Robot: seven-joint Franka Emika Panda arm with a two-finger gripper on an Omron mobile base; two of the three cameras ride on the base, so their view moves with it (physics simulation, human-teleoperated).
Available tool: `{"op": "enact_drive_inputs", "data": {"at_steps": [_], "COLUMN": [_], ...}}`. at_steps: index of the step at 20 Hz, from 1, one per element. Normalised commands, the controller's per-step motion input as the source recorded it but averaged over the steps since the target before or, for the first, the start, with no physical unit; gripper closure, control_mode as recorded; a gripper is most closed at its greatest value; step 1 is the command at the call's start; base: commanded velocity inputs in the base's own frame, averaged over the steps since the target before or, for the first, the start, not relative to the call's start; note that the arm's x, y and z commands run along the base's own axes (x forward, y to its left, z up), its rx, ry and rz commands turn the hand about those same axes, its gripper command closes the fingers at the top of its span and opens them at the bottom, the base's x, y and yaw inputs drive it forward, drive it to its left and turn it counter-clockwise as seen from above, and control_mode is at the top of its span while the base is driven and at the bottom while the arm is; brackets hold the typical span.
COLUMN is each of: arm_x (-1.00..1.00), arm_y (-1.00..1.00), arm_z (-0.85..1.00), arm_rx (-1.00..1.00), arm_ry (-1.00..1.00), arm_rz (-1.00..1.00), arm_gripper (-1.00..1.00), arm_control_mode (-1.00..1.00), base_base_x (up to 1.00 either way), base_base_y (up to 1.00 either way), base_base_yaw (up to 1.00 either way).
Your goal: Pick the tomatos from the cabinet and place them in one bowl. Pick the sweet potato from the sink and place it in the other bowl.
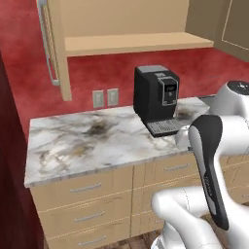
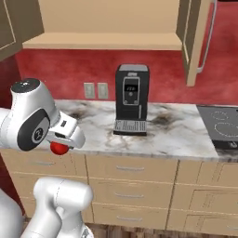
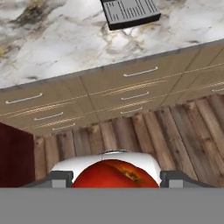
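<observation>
Gripper [image 3: 114, 183]: jaws partly spread, clamped on 1 tomato [image 3: 114, 175] (red, glossy, dark stem spot), carried out in front of the counter edge [image 3: 131, 65], above the wood floor [image 3: 166, 127].
Drawers [image 3: 140, 83]: shut, handles flush under the edge.
Marble counter [image 1: 87, 136]: broad bare stretch left of the black coffee machine [image 2: 131, 100].
Cabinet [image 2: 107, 28]: door [image 2: 197, 42] swung open on the right, shelf lip overhanging the counter.
</observation>
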Motion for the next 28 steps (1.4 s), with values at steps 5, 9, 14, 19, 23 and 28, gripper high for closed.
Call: {"op": "enact_drive_inputs", "data": {"at_steps": [5, 9, 14, 19, 23, 28], "arm_x": [0.0, 0.0, 0.0, 0.0, 0.0, 0.0], "arm_y": [0.0, 0.0, 0.0, 0.0, 0.0, 0.0], "arm_z": [0.0, 0.0, 0.0, 0.0, 0.0, 0.0], "arm_rx": [0.0, 0.0, 0.0, 0.0, 0.0, 0.0], "arm_ry": [0.0, 0.0, 0.0, 0.0, 0.0, 0.0], "arm_rz": [0.0, 0.0, 0.0, 0.0, 0.0, 0.0], "arm_gripper": [1.0, 1.0, 1.0, 1.0, 1.0, 1.0], "arm_control_mode": [1.0, 1.0, 1.0, 1.0, 1.0, 1.0], "base_base_x": [0.05, 0.03, 0.03, 0.0, 0.01, 0.02], "base_base_y": [0.0, 0.0, 0.0, 0.0, 0.0, 0.0], "base_base_yaw": [-0.46, -0.47, -0.47, -0.48, -0.47, -0.48]}}
